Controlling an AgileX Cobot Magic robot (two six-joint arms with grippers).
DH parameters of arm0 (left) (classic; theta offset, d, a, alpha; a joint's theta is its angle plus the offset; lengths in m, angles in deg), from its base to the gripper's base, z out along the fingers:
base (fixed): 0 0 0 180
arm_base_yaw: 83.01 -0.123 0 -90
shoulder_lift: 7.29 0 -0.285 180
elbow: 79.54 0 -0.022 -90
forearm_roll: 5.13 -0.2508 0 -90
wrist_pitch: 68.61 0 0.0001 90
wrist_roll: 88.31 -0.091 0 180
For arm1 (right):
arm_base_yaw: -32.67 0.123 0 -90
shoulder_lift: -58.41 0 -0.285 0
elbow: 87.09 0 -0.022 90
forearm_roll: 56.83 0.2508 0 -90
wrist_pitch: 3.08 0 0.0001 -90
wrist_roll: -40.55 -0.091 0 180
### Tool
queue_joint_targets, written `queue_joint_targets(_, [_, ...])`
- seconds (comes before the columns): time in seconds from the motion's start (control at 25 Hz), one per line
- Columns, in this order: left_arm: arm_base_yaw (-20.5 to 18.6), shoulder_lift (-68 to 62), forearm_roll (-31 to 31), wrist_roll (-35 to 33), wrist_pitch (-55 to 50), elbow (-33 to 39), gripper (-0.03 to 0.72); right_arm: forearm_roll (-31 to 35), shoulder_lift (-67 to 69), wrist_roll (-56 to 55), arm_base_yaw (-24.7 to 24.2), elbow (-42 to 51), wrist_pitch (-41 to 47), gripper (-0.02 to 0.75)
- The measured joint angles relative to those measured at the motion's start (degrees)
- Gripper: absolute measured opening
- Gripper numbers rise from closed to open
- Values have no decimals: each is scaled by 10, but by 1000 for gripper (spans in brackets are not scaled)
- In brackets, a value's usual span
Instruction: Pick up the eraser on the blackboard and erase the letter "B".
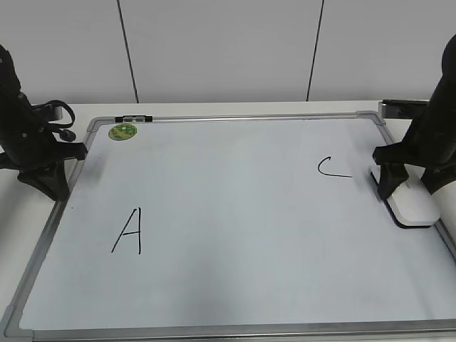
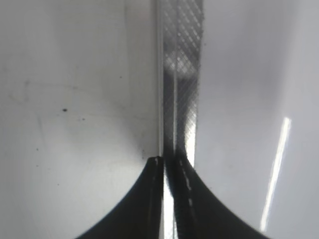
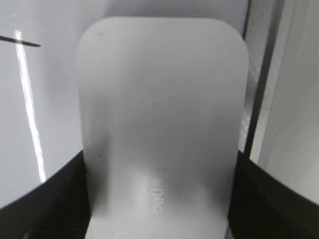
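The blackboard [image 1: 235,206] lies flat, a white board in a grey frame. No letter "B" shows on it; the middle of the board is bare. The white eraser [image 1: 415,206] lies on the board at its right edge, and it fills the right wrist view [image 3: 162,99]. My right gripper [image 1: 407,187] straddles the eraser's far end, with its fingers [image 3: 159,164] pressed against both long sides. My left gripper [image 1: 48,184] rests at the board's left frame, with its fingers [image 2: 169,162] closed on the edge of the frame strip.
A black "A" [image 1: 128,231] is at the lower left and a black "C" [image 1: 333,167] at the right, just left of the eraser. A round green magnet [image 1: 122,132] and a marker [image 1: 133,117] sit at the top left corner. The frame's right rail [image 3: 259,74] runs close beside the eraser.
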Motion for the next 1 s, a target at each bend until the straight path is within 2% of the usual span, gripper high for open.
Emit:
queue_joint_targets(0.12, [0,0,0,0,0,0,42,-5,0,-8,0,0,0,545])
queue_joint_targets(0.28, [0,0,0,0,0,0,43,-10,1,-21,0,0,-1,651])
queue_joint_targets(0.48, [0,0,0,0,0,0,63,-17,1,-37,0,-12,25,671])
queue_joint_targets(0.6, [0,8,0,0,-3,0,160,-21,1,-43,0,-42,64,671])
queue_joint_targets(0.84, [0,77,-4,-1,-14,0,495,-26,1,-54,0,-114,97,669])
queue_joint_targets(0.92, [0,98,-4,-1,-18,0,545,-23,1,-65,0,-123,98,655])
queue_joint_targets(1.0, [0,115,2,-1,-39,0,564,-20,1,-73,0,-124,100,626])
